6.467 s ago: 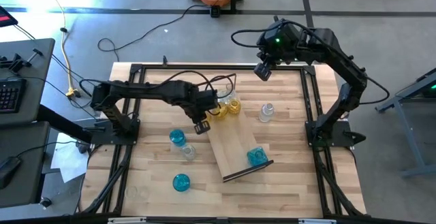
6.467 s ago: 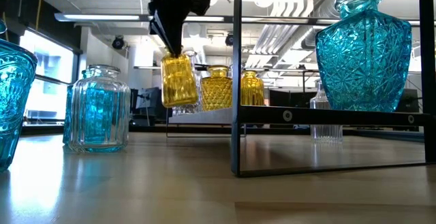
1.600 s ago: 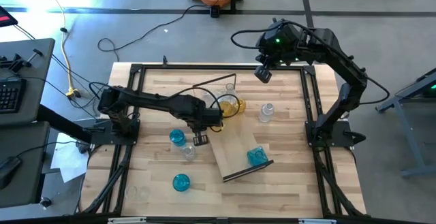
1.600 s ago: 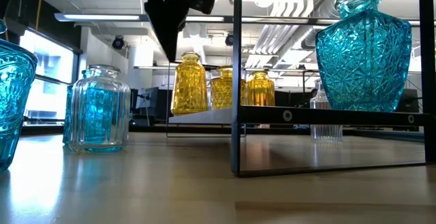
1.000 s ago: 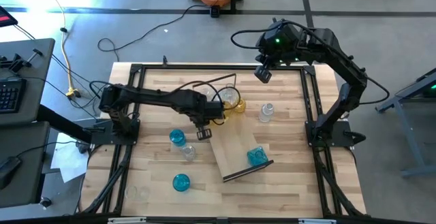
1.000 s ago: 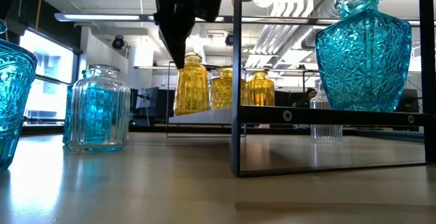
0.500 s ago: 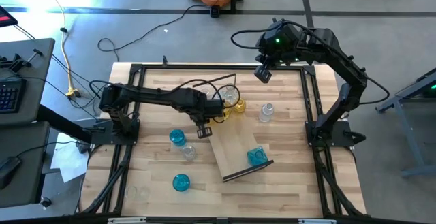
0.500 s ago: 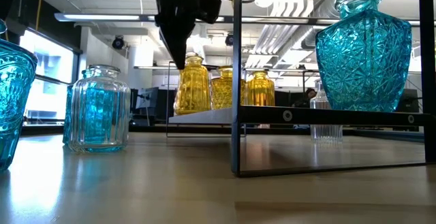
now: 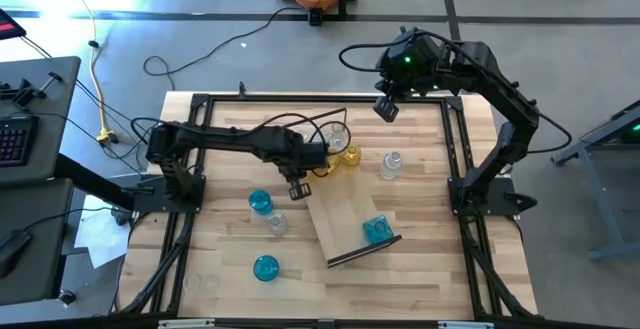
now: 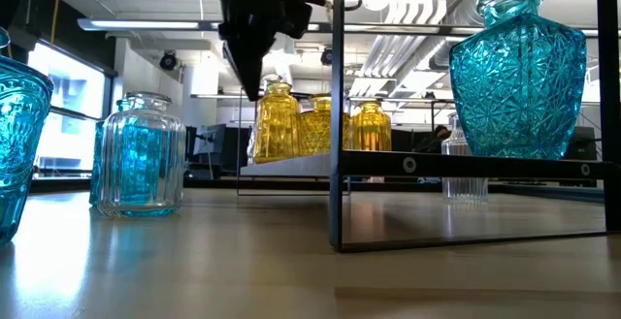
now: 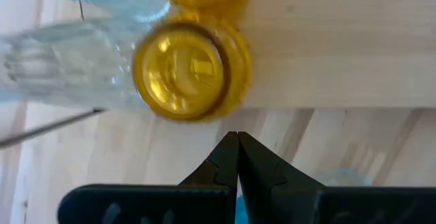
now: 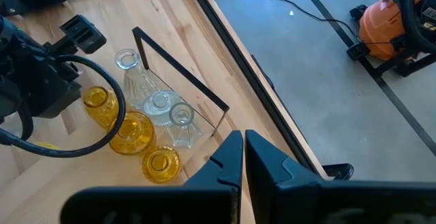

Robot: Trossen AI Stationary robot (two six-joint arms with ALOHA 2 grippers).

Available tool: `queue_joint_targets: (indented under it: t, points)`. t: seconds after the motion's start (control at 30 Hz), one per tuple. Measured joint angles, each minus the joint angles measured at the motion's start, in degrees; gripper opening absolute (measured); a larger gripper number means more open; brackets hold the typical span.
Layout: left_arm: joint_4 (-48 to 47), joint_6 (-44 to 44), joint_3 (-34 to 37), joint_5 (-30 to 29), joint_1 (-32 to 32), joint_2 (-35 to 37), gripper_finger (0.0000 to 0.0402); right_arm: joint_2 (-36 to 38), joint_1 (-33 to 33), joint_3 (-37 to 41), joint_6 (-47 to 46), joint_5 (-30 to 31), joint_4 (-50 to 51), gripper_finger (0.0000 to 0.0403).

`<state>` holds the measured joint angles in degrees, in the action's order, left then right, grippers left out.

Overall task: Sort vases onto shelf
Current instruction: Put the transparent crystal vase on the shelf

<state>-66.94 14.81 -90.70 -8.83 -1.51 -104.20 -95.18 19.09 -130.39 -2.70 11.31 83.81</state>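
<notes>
The shelf [image 9: 345,209] lies slantwise across the table's middle. Three yellow vases [image 9: 340,155] stand on their bases at its far end, with clear vases [image 12: 160,108] behind them. A blue vase [image 9: 376,230] stands at the shelf's near end. My left gripper [image 9: 297,191] hovers shut and empty above the table, beside the shelf's long edge. It is just short of the nearest yellow vase [image 11: 191,71]. My right gripper [image 9: 386,107] hangs shut and empty, high over the table's far edge.
On the table left of the shelf stand a blue vase [image 9: 260,202], a clear one [image 9: 277,223] and another blue one [image 9: 266,267]. A clear vase [image 9: 390,164] stands right of the yellow ones. Dark frame rails [image 9: 455,149] run around the table.
My left gripper, shut and empty, has come down a little and is still moving. The nearest yellow vase, which hung tilted at my left gripper, now stands upright on the shelf. The other vases have not moved.
</notes>
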Motion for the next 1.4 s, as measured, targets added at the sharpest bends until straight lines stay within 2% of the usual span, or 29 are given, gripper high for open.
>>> queue_joint_targets:
  t: [0.17,0.3,0.53,0.67,0.87,0.93,1.03,1.13,1.4]
  points:
    - [-5.2,1.6,0.0,1.0,2.6,0.6,0.0000,0.0,0.0,0.0,0.0,-0.3,0.5,0.0000]
    - [-7.1,3.9,0.0,0.9,5.0,4.2,0.0000,0.0,0.0,0.0,0.0,-0.3,1.2,0.0000]
    - [-7.4,11.3,0.0,-0.7,6.2,17.3,0.0000,0.0,0.0,0.0,0.1,-0.4,1.3,0.0000]
    - [-10.6,14.1,-0.1,-0.7,6.2,25.8,0.0000,0.0,-0.2,0.0,0.3,-1.6,1.3,0.0000]
    - [-22.6,12.2,-0.1,2.2,6.2,35.3,0.0000,-0.1,-3.5,0.0,1.1,-7.9,1.3,0.0000]
    - [-23.3,11.0,-0.1,2.9,6.3,37.7,0.0000,-0.3,-5.8,0.0,-0.2,-8.4,1.3,0.0000]
    - [-21.8,8.6,0.0,3.6,6.3,41.8,0.0000,-0.7,-9.7,0.0,-4.8,-8.2,1.2,0.0000]
    - [-23.3,8.5,-0.1,0.8,6.3,44.6,0.0000,-1.8,-13.9,0.0,-11.8,-6.2,0.9,0.0000]
    - [-23.1,8.4,0.0,-0.8,6.3,49.5,0.0000,-7.6,-22.9,0.0,-29.7,-0.6,0.1,0.0000]
